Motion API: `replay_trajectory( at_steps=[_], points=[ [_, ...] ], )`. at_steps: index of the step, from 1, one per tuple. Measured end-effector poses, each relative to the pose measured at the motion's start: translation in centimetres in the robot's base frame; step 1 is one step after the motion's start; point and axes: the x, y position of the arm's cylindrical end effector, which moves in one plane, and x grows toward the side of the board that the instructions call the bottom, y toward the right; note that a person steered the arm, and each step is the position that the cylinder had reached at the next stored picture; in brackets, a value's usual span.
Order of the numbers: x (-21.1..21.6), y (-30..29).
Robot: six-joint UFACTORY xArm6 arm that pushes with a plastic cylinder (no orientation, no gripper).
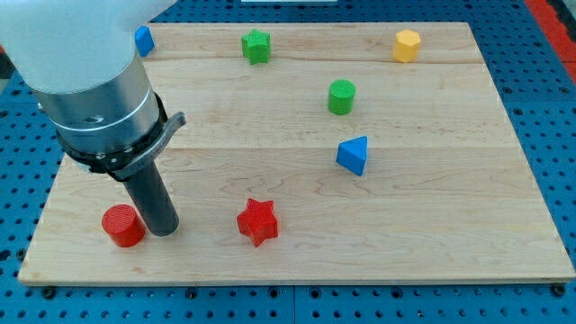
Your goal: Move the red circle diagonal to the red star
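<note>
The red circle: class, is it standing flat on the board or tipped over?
Standing flat: the red circle shows its round top face upward, resting on the board, just left of my tip.

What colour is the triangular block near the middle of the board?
Blue. The triangular block shows clearly in the camera view, just below the green cylinder.
</note>
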Motion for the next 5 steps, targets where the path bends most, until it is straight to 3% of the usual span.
replay_trajectory(
  at_steps=[5],
  points=[
    [1.5, 0.0]
  ],
)
